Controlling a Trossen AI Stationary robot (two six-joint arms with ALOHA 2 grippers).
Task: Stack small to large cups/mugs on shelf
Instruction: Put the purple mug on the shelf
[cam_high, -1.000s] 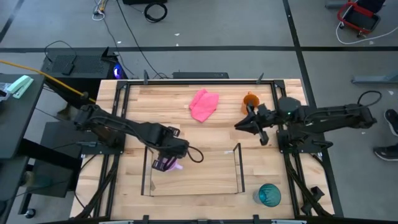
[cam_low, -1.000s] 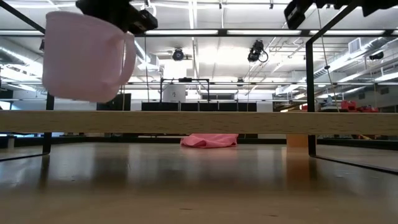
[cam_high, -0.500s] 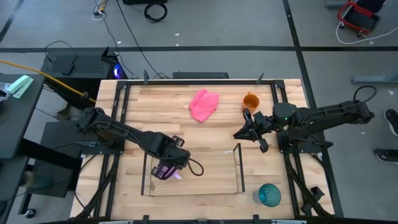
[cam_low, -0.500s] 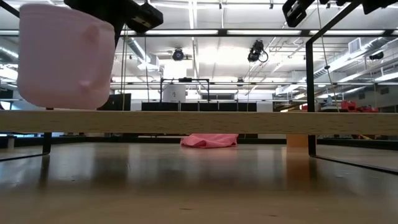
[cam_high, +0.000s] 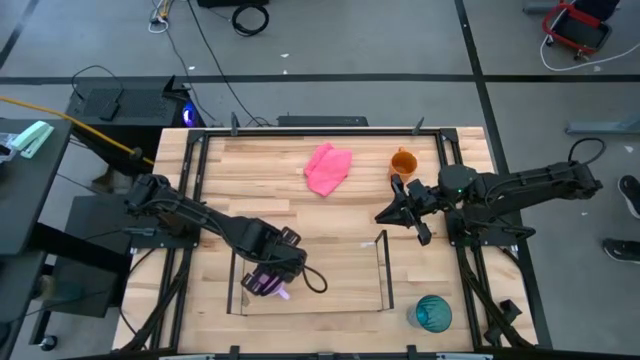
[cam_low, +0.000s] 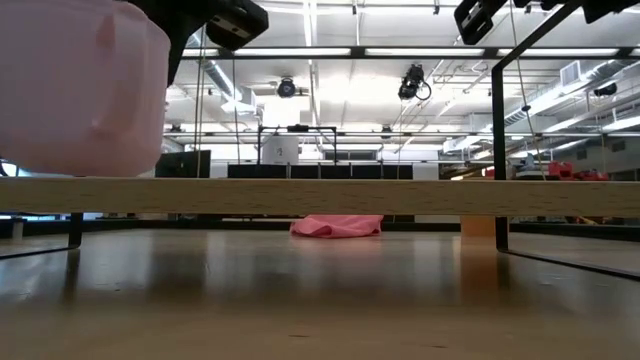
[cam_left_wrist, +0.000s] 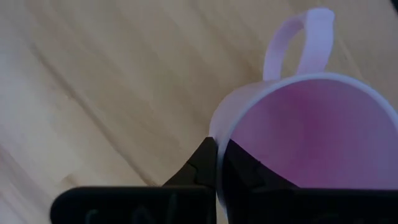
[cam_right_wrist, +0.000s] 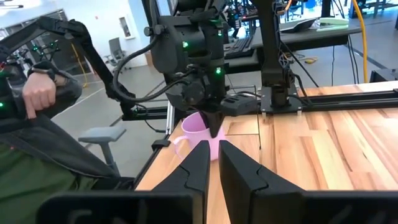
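**Lilac mug held over the shelf's left end**

A light wood tabletop (cam_high: 330, 205) made of planks is seen from above, framed by dark rails and standing on a grey floor crossed by dark lines, with cables lying beyond the far edge. The shelf (cam_high: 310, 302), a flat wooden board between open, thin dark frames, is set at the near middle of the table. Over its left end the lilac mug (cam_high: 280, 291) is held by the left gripper (cam_high: 268, 283), whose fingers are pinched on the mug's rim (cam_left_wrist: 217, 155), one inside and one outside, with the handle pointing away from the fingers. From table height the mug (cam_low: 80, 90) is seen at or just above the shelf's wooden edge; whether it touches cannot be told.

The right gripper (cam_high: 385, 212) is held above the table just beyond the shelf's far right corner. Its fingers (cam_right_wrist: 199, 168) are nearly pressed together, a narrow gap showing between them, and nothing is held.

The orange mug (cam_high: 403, 161) stands near the far right of the table, with a pink cloth (cam_high: 328, 168) lying to its left. The teal cup (cam_high: 433, 313) stands at the near right, outside the shelf's right frame.

Beyond the table, a large room with strip lights on the ceiling is seen. A person's hand (cam_right_wrist: 38, 93) shows at the edge of the right wrist view.
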